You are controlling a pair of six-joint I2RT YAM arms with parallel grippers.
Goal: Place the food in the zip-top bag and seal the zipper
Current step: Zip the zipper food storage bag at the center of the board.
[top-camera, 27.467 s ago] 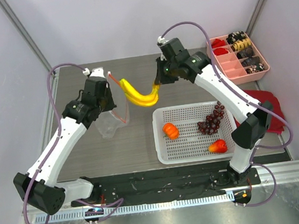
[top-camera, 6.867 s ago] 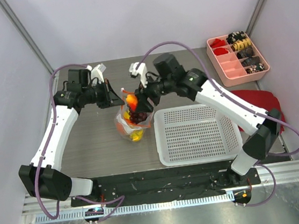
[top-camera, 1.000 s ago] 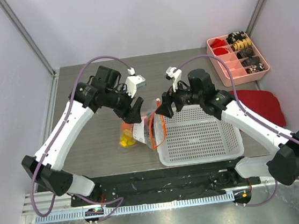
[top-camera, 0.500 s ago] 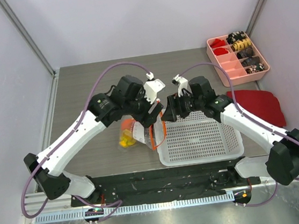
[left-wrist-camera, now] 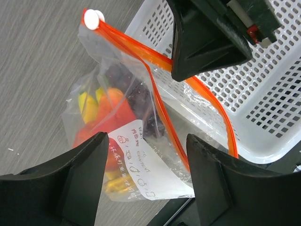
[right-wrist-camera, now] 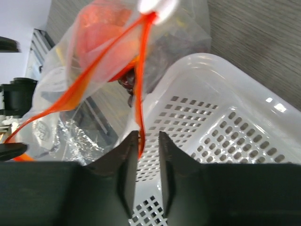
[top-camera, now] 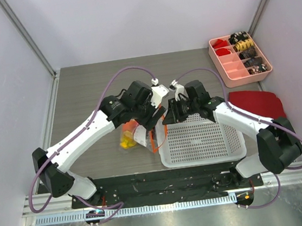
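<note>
Zip-top bag (left-wrist-camera: 136,155) holding the food (left-wrist-camera: 110,110), right pincer (right-wrist-camera: 142,141) nipping zipper (right-wrist-camera: 139,106), left pincer (left-wrist-camera: 146,181) wide, basket (top-camera: 203,137)

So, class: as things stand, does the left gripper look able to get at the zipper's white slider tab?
Probably yes. The left gripper is open just above the bag, and the slider tab sits exposed at the far end of the strip; the right gripper pinches elsewhere.
</note>
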